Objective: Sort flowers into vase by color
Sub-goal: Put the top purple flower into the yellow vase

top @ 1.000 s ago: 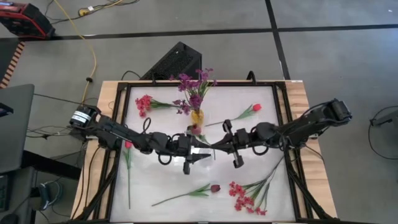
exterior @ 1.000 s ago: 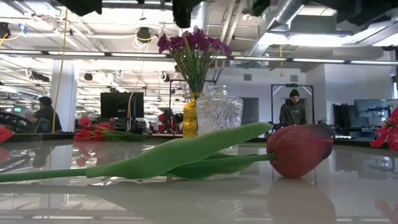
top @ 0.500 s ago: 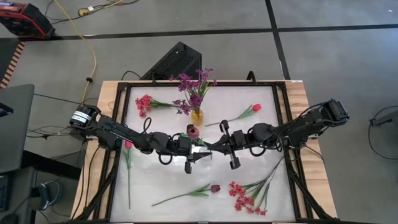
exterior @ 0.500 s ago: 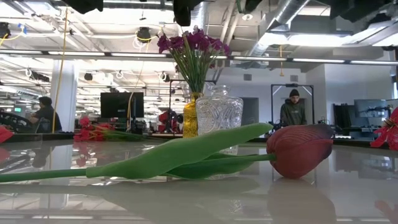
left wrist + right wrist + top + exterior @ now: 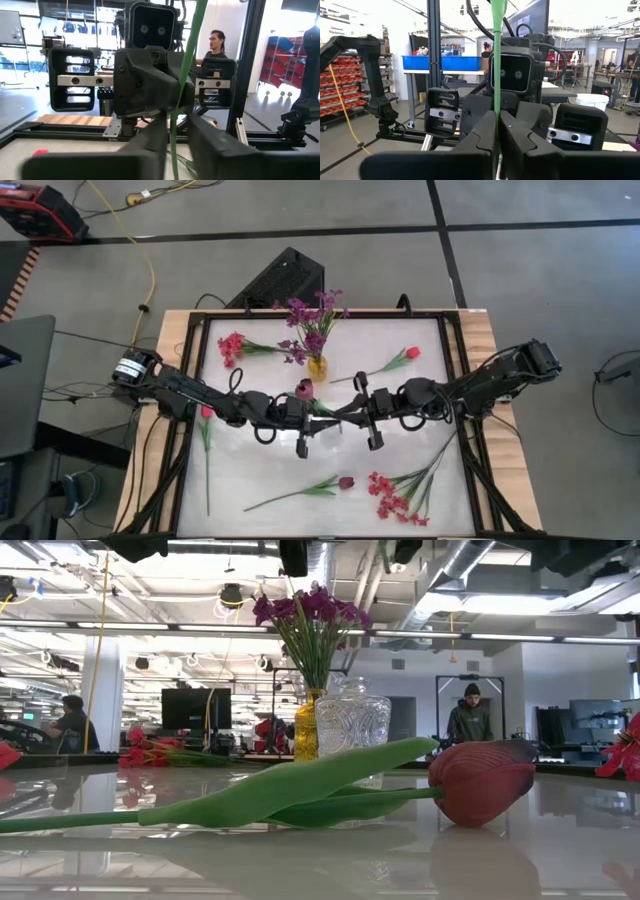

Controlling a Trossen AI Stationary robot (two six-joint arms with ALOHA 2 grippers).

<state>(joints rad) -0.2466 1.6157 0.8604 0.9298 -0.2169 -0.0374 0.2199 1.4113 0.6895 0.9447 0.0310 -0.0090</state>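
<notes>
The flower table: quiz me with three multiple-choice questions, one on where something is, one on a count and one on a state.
1. The purple sprigs are: A in the yellow vase; B flat on the table; C on the floor.
2. Vases in the low view: A one; B two; C four.
3. The right gripper is: A wide open and empty; B shut on a green stem; C out of sight.
Answers: 1 A, their stalks stand in it. 2 B, the yellow vase and a clear glass vase stand side by side. 3 B, its wrist view shows it clamping the stem.
</notes>
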